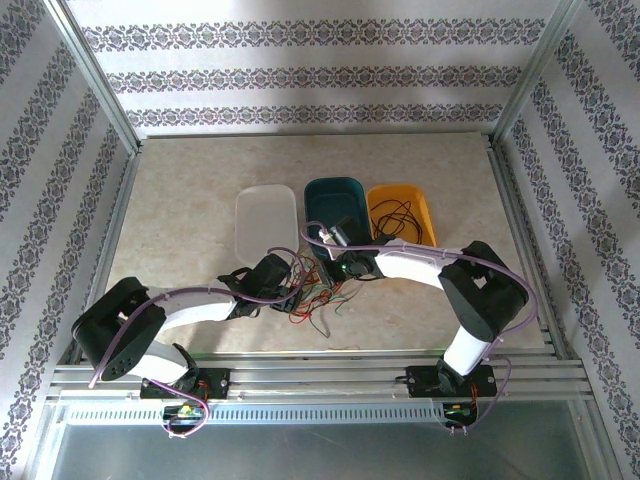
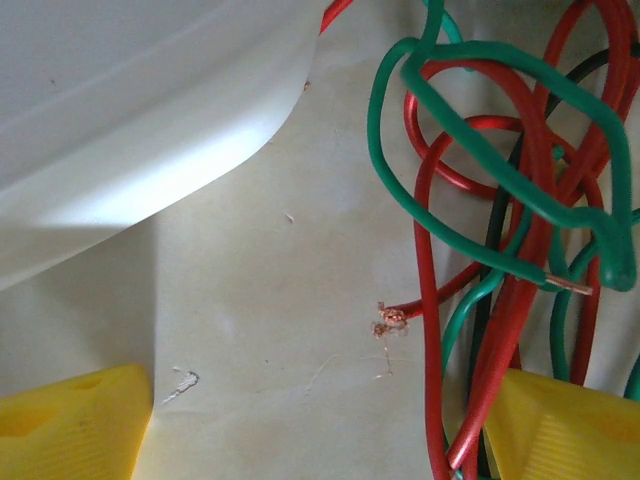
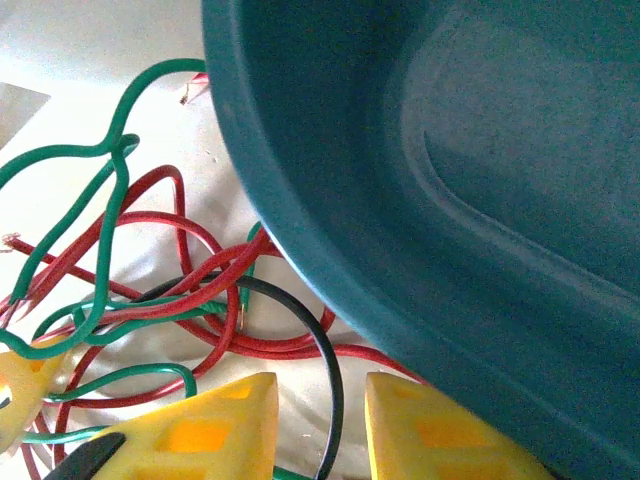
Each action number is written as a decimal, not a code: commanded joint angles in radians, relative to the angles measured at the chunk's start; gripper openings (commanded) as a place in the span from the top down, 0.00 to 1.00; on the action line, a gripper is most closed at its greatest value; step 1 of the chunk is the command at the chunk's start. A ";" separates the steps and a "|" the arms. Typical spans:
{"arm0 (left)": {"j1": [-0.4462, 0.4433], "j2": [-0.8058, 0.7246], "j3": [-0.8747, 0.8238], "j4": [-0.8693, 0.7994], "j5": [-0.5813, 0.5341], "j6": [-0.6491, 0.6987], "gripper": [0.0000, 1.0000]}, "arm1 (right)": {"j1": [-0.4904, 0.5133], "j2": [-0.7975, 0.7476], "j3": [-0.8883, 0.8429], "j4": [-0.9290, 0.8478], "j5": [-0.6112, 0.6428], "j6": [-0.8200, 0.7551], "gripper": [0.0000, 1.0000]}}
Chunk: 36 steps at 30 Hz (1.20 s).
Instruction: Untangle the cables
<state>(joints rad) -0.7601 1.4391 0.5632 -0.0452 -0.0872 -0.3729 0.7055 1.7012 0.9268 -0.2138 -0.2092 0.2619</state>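
The cables (image 1: 318, 298) lie as a tangle of red, green and black strands on the table between my two grippers, just in front of the teal tray (image 1: 336, 205). My left gripper (image 1: 290, 290) stands wide open at the bundle's left side. In the left wrist view its yellow fingers (image 2: 75, 425) frame bare table, and red strands of the cables (image 2: 500, 200) run along the right finger. My right gripper (image 3: 320, 430) is open beside the teal tray's wall (image 3: 450, 200). A black cable (image 3: 328, 350) passes loosely through the gap between its fingers.
A white tray (image 1: 266, 222) stands left of the teal one, its rim (image 2: 130, 120) close to my left gripper. At the right, an orange tray (image 1: 425, 215) holds black wire. Metal frame rails border the table at the left, right and front.
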 commanded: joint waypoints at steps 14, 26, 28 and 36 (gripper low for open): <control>-0.016 -0.001 0.019 -0.037 0.000 0.008 0.14 | 0.039 0.060 -0.013 0.019 0.065 0.018 0.86; -0.016 0.031 0.020 -0.017 0.002 -0.004 0.14 | 0.041 -0.270 -0.068 0.029 0.148 0.016 1.00; -0.016 0.039 0.020 -0.014 0.005 -0.003 0.14 | 0.040 -0.330 -0.064 0.032 0.182 0.011 1.00; -0.016 0.068 0.028 -0.009 0.013 0.000 0.14 | 0.036 -0.511 -0.019 0.059 0.386 -0.021 1.00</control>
<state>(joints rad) -0.7605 1.4677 0.5804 -0.0486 -0.1028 -0.3733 0.7376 1.2491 0.8703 -0.1825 0.0540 0.2657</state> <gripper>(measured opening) 0.859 0.043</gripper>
